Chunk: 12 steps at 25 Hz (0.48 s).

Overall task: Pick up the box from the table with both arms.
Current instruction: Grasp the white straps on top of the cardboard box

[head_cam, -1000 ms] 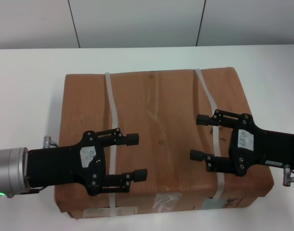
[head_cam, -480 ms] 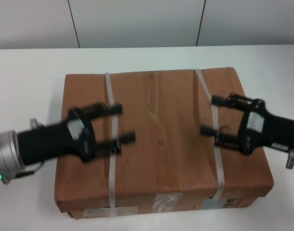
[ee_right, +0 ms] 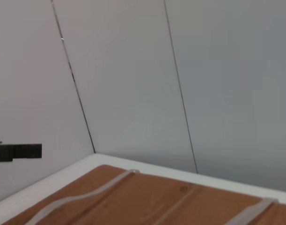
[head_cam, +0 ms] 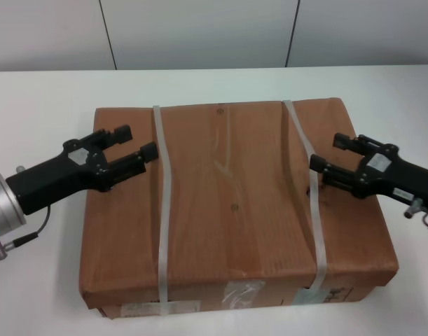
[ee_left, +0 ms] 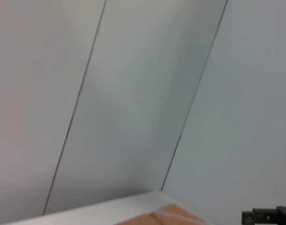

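Overhead, both pincers — left pincer (head_cam: 134, 145), right pincer (head_cam: 330, 155) — spread wide above box (head_cam: 235, 210) on white table (head_cam: 45, 98).

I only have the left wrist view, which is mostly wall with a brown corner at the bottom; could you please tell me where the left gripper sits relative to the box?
Observer: In the head view the left gripper is over the box near its left edge, fingers open and pointing inward.
Operator: Thank you. And where is the right one?
Observer: The right gripper is over the box's right side, open too, just beyond the right strap.
Operator: Is either holding the box?
Observer: No, nothing sits between either pair of fingers, and the box looks to be flat on the table.
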Tool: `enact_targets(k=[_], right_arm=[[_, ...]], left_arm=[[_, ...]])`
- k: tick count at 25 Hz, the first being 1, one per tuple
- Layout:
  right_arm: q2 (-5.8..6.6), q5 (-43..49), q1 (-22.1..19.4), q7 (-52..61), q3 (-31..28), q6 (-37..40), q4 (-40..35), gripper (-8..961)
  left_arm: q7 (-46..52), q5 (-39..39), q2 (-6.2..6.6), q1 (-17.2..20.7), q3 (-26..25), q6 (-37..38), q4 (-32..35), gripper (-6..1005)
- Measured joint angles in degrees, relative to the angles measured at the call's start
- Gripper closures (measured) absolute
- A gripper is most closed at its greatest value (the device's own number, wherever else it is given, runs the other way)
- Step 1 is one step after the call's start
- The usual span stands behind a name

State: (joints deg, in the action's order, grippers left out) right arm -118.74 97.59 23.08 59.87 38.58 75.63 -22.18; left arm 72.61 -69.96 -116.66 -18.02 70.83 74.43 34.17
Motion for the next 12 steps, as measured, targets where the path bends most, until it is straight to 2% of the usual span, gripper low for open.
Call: enact_targets(k=[12], right_arm=[[-0.06, 0.23, 4.37, 1.08, 0.45, -6.91, 7.6, 186]], left_arm=[[6.83, -8.9, -0.16, -5.02, 0.25, -6.67, -4.81, 244]])
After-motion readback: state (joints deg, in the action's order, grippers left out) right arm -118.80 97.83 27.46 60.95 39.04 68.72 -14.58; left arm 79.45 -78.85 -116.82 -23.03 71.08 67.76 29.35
